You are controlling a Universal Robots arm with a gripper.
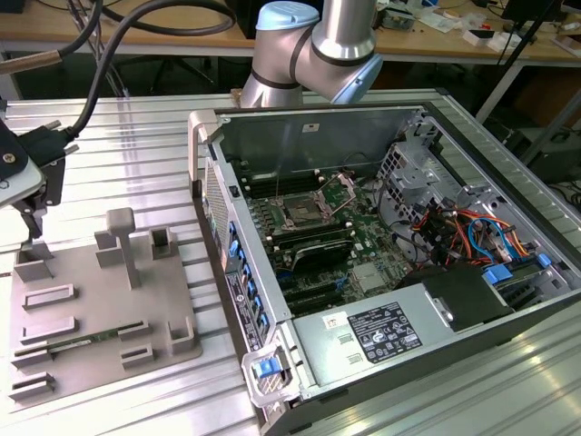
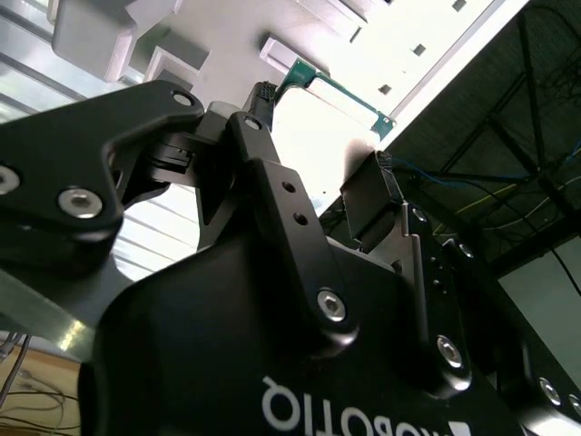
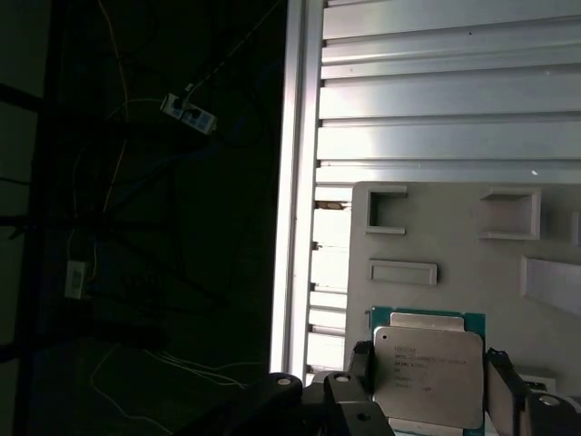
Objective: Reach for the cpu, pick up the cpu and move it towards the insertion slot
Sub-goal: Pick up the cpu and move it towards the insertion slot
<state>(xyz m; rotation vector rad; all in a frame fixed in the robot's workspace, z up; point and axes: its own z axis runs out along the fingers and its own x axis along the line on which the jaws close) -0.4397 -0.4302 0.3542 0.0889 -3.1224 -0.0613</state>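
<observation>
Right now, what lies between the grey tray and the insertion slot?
In the exterior view, a strip of bare ribbed table, then the computer case's upright side wall with blue tabs, stand between the grey tray and the insertion slot.

A grey tray lies on the ribbed metal table at the exterior view's lower left, with a green memory stick on it. An open computer case stands at centre and right, with red and blue wires inside.
</observation>
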